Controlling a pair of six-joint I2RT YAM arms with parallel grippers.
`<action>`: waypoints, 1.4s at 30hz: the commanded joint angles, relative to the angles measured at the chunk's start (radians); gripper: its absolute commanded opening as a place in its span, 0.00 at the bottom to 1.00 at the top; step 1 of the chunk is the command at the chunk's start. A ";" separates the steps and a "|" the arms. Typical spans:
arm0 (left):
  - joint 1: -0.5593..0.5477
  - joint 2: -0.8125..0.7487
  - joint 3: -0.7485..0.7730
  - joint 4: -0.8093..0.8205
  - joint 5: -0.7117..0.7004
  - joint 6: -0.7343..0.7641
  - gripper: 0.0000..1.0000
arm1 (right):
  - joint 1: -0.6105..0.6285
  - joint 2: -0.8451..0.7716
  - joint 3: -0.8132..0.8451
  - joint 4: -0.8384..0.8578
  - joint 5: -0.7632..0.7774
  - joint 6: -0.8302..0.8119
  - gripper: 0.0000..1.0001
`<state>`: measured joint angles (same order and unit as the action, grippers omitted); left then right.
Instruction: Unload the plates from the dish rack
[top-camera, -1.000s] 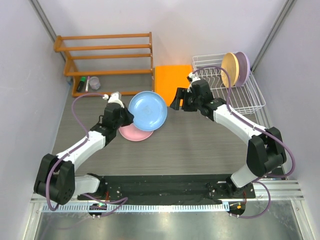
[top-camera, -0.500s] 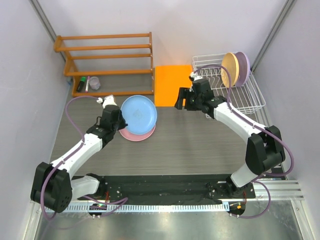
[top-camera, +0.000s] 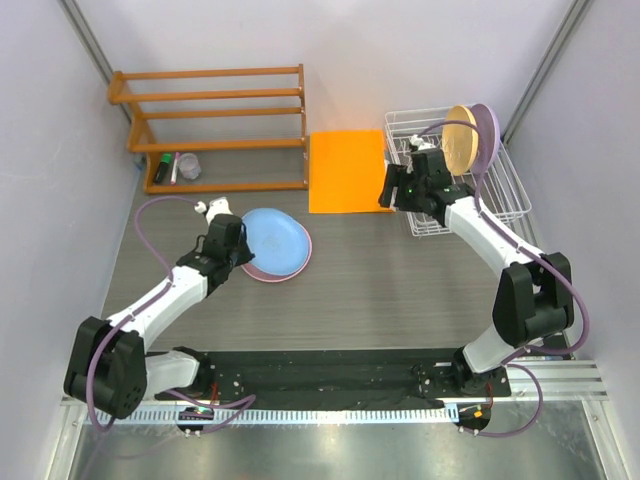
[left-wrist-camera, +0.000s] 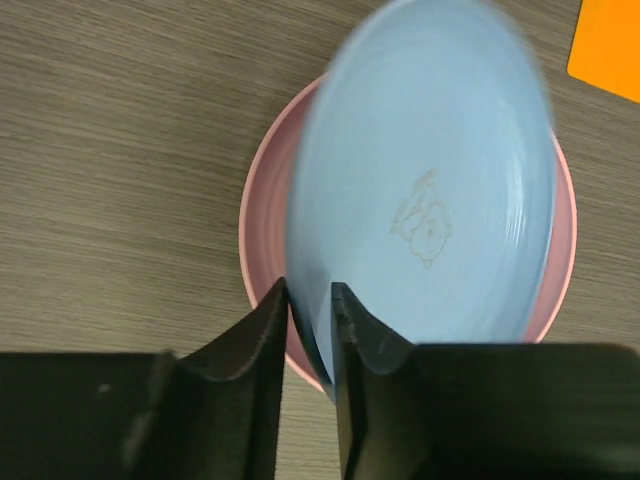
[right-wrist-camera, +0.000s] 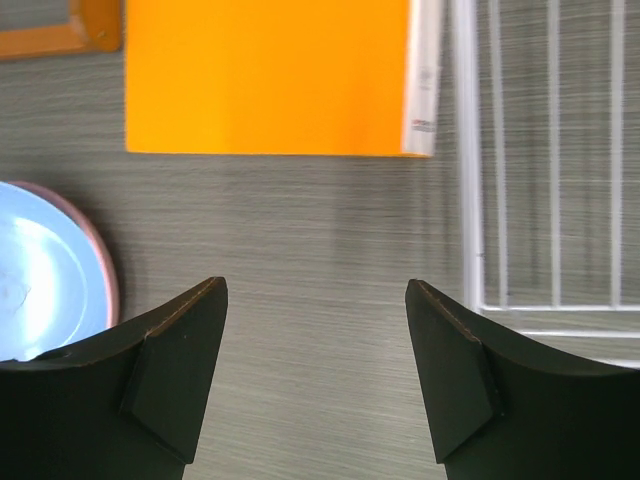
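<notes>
A grey wood-grain table (top-camera: 400, 290) is seen from above. At its far left an orange wooden slatted shelf (top-camera: 210, 100) is placed, with its long side running left to right. At the far right a white wire dish rack (top-camera: 405, 125) is set, with its long side running from near to far. A flat orange rectangular mat (top-camera: 345, 170) is laid between the shelf and the rack.

Two round plates are kept in the far end of the rack. A pale orange-yellow plate (top-camera: 462, 140) is stood on its edge, with its hollow face turned to the left. A lavender plate (top-camera: 488, 128) is stood on its edge just behind it, turned the same way.

Two more plates are found on the table, left of the middle. A pink plate (left-wrist-camera: 262, 220) is laid flat, hollow side up. A light blue plate (top-camera: 275, 242) is laid on top of it, hollow side up.

The left rim of the blue plate is placed between the fingers of the left gripper (left-wrist-camera: 310, 290). These fingers are held close together. Whether the rim is pinched or loose cannot be told.

The right gripper (right-wrist-camera: 315, 285) is held over bare table, between the mat and the rack. Its fingers are spread wide apart, and nothing is held between them.
</notes>
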<state>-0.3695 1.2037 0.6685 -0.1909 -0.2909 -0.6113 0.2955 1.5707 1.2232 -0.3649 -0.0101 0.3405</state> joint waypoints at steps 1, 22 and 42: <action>0.007 0.016 0.003 0.045 -0.016 -0.013 0.26 | -0.039 -0.034 0.073 -0.011 0.126 -0.040 0.78; 0.006 -0.003 0.082 0.054 0.090 0.053 0.99 | -0.120 0.149 0.367 -0.023 0.644 -0.241 0.86; 0.006 0.085 0.109 0.222 0.286 0.064 0.99 | -0.208 0.549 0.627 0.279 0.716 -0.629 0.84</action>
<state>-0.3653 1.2602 0.7551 -0.0368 -0.0261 -0.5655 0.0914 2.1139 1.7840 -0.1745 0.6804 -0.2073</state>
